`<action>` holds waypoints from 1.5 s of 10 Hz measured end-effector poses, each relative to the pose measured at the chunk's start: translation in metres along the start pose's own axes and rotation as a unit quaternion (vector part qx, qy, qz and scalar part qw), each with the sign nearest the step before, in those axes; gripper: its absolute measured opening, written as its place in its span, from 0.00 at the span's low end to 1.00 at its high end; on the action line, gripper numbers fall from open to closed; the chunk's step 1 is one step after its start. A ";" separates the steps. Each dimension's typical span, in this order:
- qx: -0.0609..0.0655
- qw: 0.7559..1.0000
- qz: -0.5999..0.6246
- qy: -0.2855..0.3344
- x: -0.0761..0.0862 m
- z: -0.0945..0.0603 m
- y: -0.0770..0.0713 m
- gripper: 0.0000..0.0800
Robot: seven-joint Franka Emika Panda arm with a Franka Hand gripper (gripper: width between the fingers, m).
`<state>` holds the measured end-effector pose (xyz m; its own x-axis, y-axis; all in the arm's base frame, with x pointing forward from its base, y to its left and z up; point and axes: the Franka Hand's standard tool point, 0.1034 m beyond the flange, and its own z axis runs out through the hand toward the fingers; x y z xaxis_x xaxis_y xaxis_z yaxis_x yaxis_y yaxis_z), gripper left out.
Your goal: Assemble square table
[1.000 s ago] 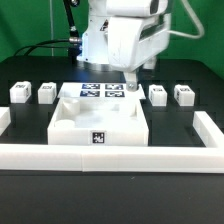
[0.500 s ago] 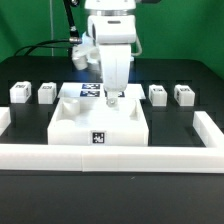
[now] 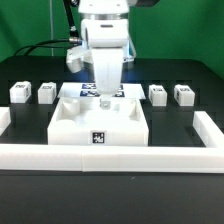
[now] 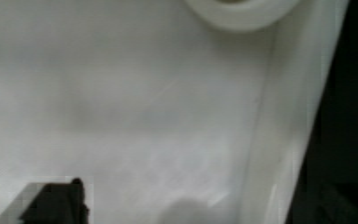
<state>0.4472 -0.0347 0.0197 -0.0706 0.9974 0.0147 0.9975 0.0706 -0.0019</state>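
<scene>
The square tabletop (image 3: 98, 128) lies mid-surface (image 3: 30, 175), with two legs (image 3: 46, 93) apart on either side. The hand (image 3: 104, 101) hangs low over its back part, perhaps touching; it is open.

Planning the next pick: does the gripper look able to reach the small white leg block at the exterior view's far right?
Probably yes: the leg block stands apart from its neighbour with nothing above it.
</scene>
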 end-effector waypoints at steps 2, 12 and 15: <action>0.004 1.000 0.008 0.002 -0.005 0.010 -0.007 0.81; 0.005 1.000 0.011 0.002 -0.006 0.010 -0.007 0.07; 0.005 1.000 0.011 0.002 -0.006 0.010 -0.007 0.07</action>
<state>0.4405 -0.0406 0.0092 -0.0484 0.9986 0.0189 0.9988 0.0487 -0.0114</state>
